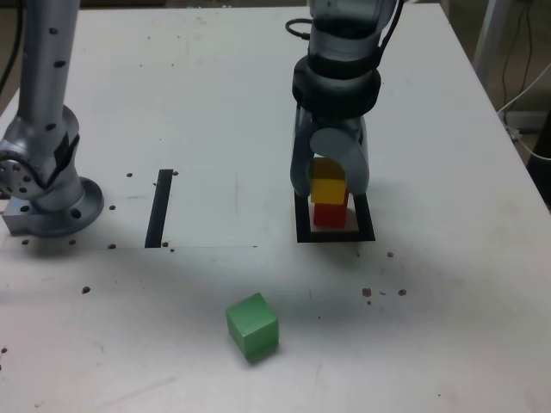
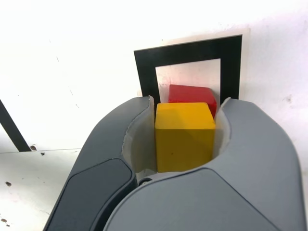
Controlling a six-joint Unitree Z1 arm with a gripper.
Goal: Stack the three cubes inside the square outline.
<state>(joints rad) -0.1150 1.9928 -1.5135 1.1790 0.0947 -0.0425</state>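
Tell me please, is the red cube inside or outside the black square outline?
Inside: the wrist view shows the red cube within the black outline, partly hidden by the yellow cube.

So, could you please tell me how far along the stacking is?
The red cube already sits inside the square outline. The yellow cube is between the gripper's fingers, over the red one. Left to do: the green cube, still out on the table, outside the outline.
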